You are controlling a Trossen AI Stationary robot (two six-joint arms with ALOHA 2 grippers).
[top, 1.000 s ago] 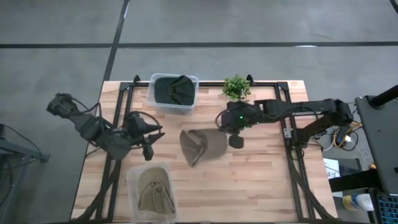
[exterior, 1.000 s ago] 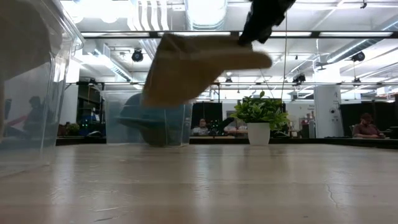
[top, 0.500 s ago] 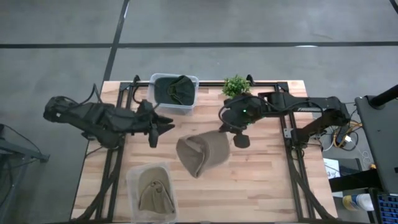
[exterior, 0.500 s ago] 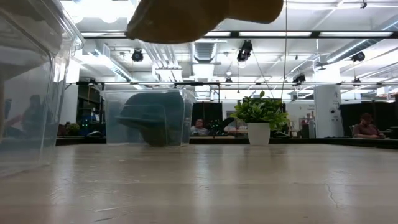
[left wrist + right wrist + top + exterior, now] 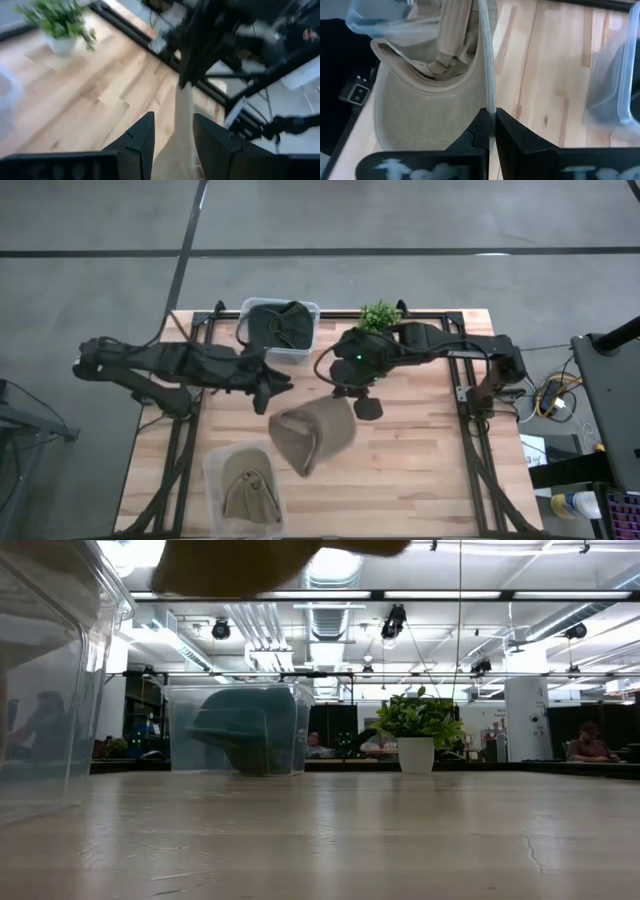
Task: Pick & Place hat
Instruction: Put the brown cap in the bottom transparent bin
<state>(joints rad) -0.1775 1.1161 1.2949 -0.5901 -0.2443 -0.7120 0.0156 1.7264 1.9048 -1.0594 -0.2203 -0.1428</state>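
Observation:
A tan hat (image 5: 310, 436) hangs in the air over the table's middle; in the low view only its underside (image 5: 270, 552) shows at the picture's top. My right gripper (image 5: 350, 392) is shut on it from above. In the right wrist view the hat's hollow inside (image 5: 420, 112) faces the camera. My left gripper (image 5: 280, 388) is open, level, just left of the hat. In the left wrist view the hat's tan cloth (image 5: 182, 120) shows beyond the gap between its fingers (image 5: 142, 137), apart from them. My right gripper pinches the hat's thin edge (image 5: 488, 95) between its two shut fingers (image 5: 481, 132), coming from above and pointing down. The edge runs straight out from the fingertips. The hat is lifted clear of the table and hangs below the fingers, its crown sagging toward the table's left.
A clear bin with a dark green hat (image 5: 279, 328) stands at the far edge. Another clear bin with a tan hat (image 5: 246, 486) stands at the near left. A small potted plant (image 5: 380, 318) is at the far edge, behind the right arm. Bare wood lies right of the hat.
My right gripper has risen and moved toward the table's left and near edge, carrying the hat, which has climbed almost out of the low view's top. My left gripper has reached toward the right, close to the hat, staying open.

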